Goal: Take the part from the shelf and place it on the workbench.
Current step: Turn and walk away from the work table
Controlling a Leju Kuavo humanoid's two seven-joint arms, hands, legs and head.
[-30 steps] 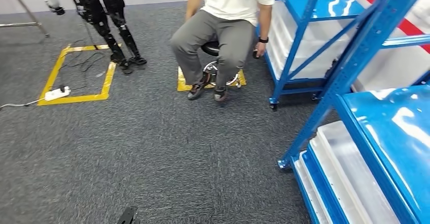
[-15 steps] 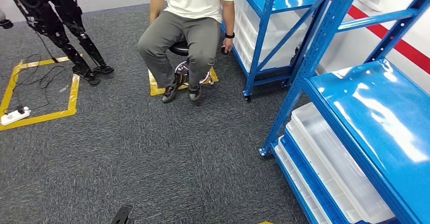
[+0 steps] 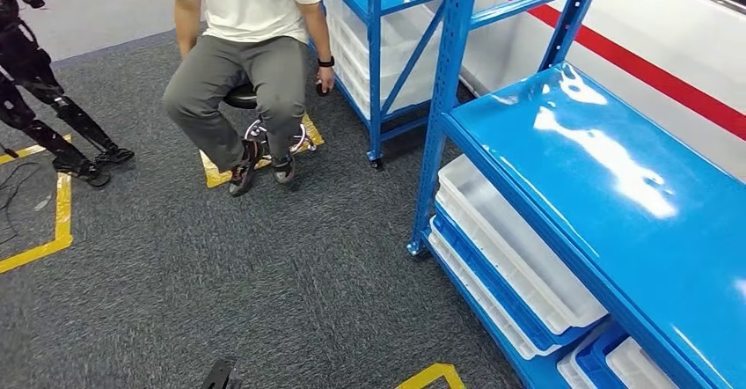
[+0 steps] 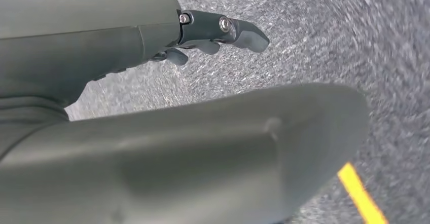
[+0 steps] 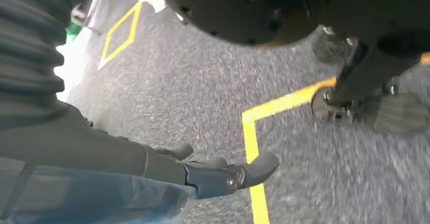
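A blue metal shelf (image 3: 616, 169) with a glossy, bare top level stands at the right of the head view. On its lower levels lie long white trays (image 3: 510, 248), and their contents cannot be made out. In the left wrist view my left hand (image 4: 167, 133) hangs over grey carpet with its fingers (image 4: 223, 29) stretched out and holds nothing. My right hand (image 5: 152, 168) hangs over the carpet in the right wrist view, fingers (image 5: 253, 168) extended and empty.
A person (image 3: 246, 46) sits on a stool ahead to the left, beside a second blue shelf (image 3: 387, 19) holding white bins. The black legs of another robot (image 3: 53, 116) stand at far left. Yellow tape (image 3: 62, 222) marks the grey carpet, with another corner (image 3: 431, 376) near my feet.
The whole picture has slid left as the camera turned right. The near blue shelf now takes up much more of the right side. Both hands still hang empty.
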